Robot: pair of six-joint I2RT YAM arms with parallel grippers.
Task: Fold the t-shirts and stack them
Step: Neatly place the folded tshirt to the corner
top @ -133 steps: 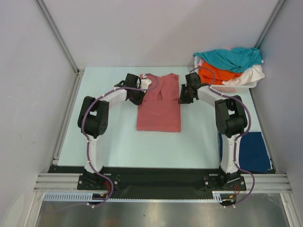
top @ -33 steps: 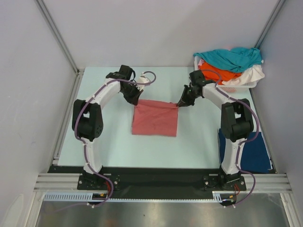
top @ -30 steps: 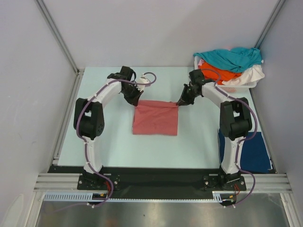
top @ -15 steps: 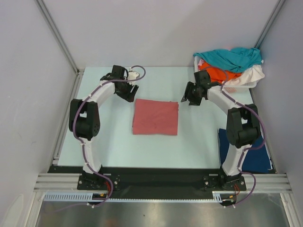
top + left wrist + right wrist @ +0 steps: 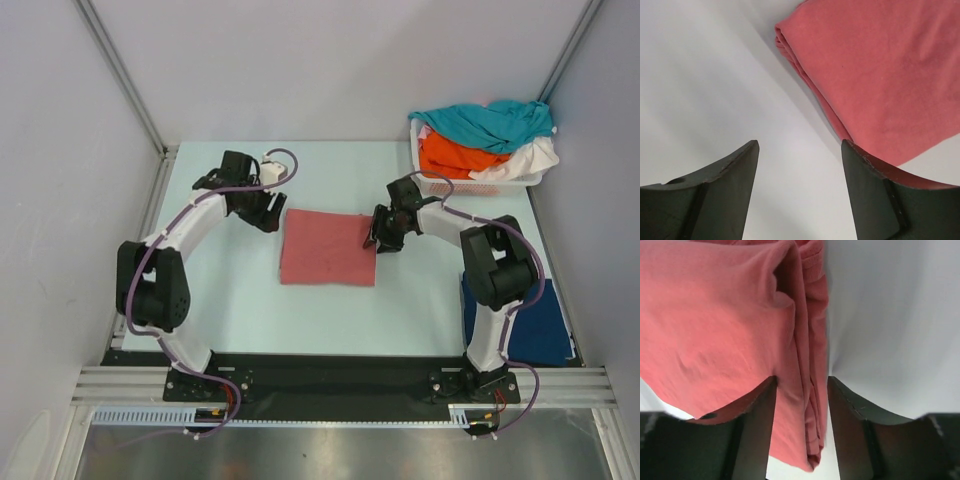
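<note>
The dusty salmon-red t-shirt lies folded into a rectangle in the middle of the table. My left gripper is open and empty just off its far left corner. In the left wrist view the gripper has only bare table between its fingers, with the shirt to the upper right. My right gripper is open at the shirt's right edge. In the right wrist view the gripper straddles the layered edge of the shirt. A navy blue t-shirt lies folded at the near right.
A white lattice basket stands at the far right corner, holding a teal shirt, an orange shirt and a white shirt. Metal frame posts and grey walls border the table.
Both grippers folded the shirt's far half toward the near edge, then let go. Since half a second ago the right gripper has come down onto the shirt's right edge; the left arm swung outward.
</note>
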